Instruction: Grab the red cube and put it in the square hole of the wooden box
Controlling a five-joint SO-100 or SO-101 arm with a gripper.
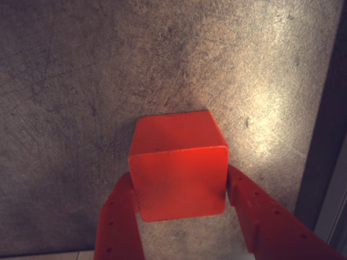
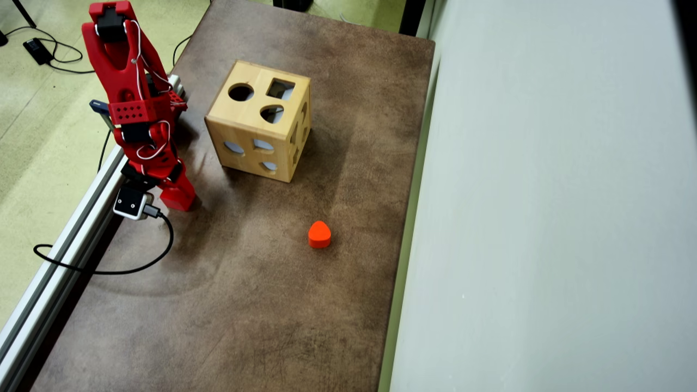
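In the wrist view the red cube [image 1: 179, 162] sits between my two red fingers, which press on its left and right sides over the brown table. My gripper [image 1: 179, 179] is shut on it. In the overhead view my gripper [image 2: 177, 197] points down near the table's left edge, left of and below the wooden box [image 2: 239, 118]; the cube there is hard to tell from the red fingers. The box's top face holds the square hole [image 2: 280, 89], a round hole and a teardrop hole. Whether the cube touches the table I cannot tell.
An orange-red heart-like block [image 2: 319, 234] lies on the table right of the gripper. An aluminium rail [image 2: 65, 234] and a black cable [image 2: 109, 270] run along the table's left edge. A pale wall [image 2: 544, 218] borders the right side.
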